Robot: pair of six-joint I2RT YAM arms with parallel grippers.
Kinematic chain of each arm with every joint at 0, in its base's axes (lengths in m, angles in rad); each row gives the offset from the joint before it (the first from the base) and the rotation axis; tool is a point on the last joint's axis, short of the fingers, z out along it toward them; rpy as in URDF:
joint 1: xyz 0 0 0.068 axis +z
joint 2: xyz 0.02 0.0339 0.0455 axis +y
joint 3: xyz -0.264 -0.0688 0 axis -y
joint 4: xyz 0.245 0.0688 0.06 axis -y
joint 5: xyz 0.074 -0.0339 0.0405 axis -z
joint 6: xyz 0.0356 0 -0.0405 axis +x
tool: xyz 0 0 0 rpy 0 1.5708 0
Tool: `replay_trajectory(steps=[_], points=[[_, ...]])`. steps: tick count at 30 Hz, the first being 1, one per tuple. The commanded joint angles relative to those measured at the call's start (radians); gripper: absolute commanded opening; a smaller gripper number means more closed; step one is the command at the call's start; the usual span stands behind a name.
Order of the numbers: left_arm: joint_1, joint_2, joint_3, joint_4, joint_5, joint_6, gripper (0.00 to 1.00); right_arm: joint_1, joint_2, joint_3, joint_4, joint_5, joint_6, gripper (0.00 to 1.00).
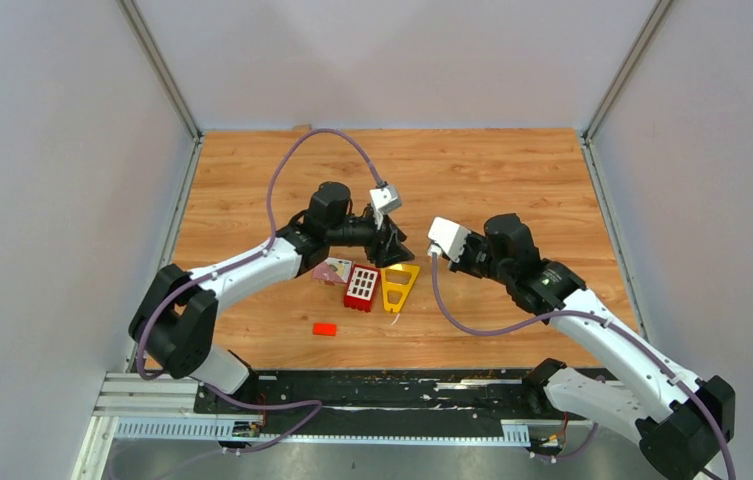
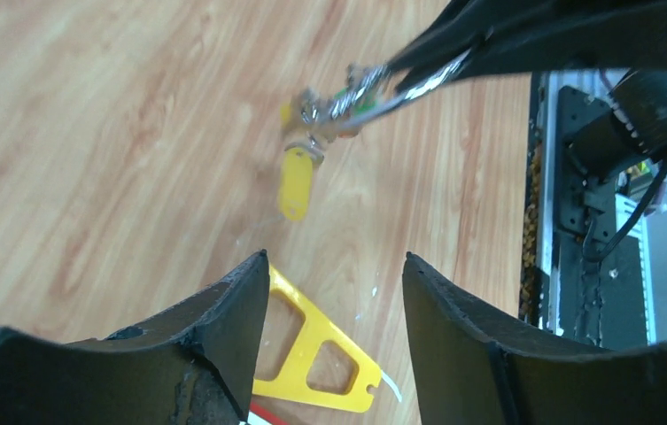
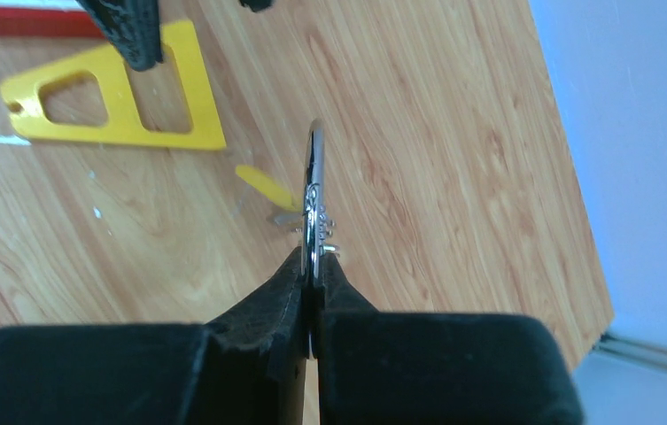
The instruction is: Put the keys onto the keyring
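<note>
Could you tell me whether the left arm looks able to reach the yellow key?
Probably yes: the open left tool faces the yellow-headed silver key, dangling unobstructed from the thin silver keyring pinched in the right tool.

left gripper [image 2: 336,270]: fingers spread, nothing between em | right gripper [image 2: 418,66]: pokes in from top right, pinching the keyring [image 2: 374,99] | yellow key [image 2: 296,181]: dangling off the ring | yellow frame [image 2: 312,341]: flat on the wood table [image 2: 90,133], just below
</note>
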Motion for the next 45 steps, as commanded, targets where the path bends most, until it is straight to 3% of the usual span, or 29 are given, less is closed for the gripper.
replay_trajectory(steps=[1,9,17,25,29,31,36,45], points=[[0.003,0.043,0.060,-0.043,-0.011,0.073,0.67,-0.016,-0.028,0.011,-0.001,0.085,-0.069,0.00],[0.004,0.050,0.060,-0.024,-0.034,0.108,0.84,-0.027,-0.067,0.069,-0.116,0.044,-0.119,0.00],[0.005,-0.002,0.036,-0.029,-0.027,0.206,0.87,-0.035,-0.082,0.139,-0.210,0.028,-0.150,0.00],[0.012,-0.078,0.034,-0.142,-0.167,0.285,0.89,-0.102,-0.003,0.144,-0.164,0.051,-0.199,0.00],[0.016,-0.116,0.030,-0.181,-0.289,0.303,0.96,-0.125,0.062,0.148,-0.103,0.084,-0.204,0.00],[0.022,-0.129,0.035,-0.203,-0.342,0.306,1.00,-0.124,0.076,0.130,-0.071,0.084,-0.205,0.00],[0.044,-0.143,0.065,-0.269,-0.412,0.307,1.00,-0.085,0.076,-0.008,0.041,0.051,-0.192,0.00],[0.058,-0.154,0.079,-0.316,-0.443,0.327,1.00,0.083,0.103,-0.222,0.132,0.069,-0.141,0.06]])
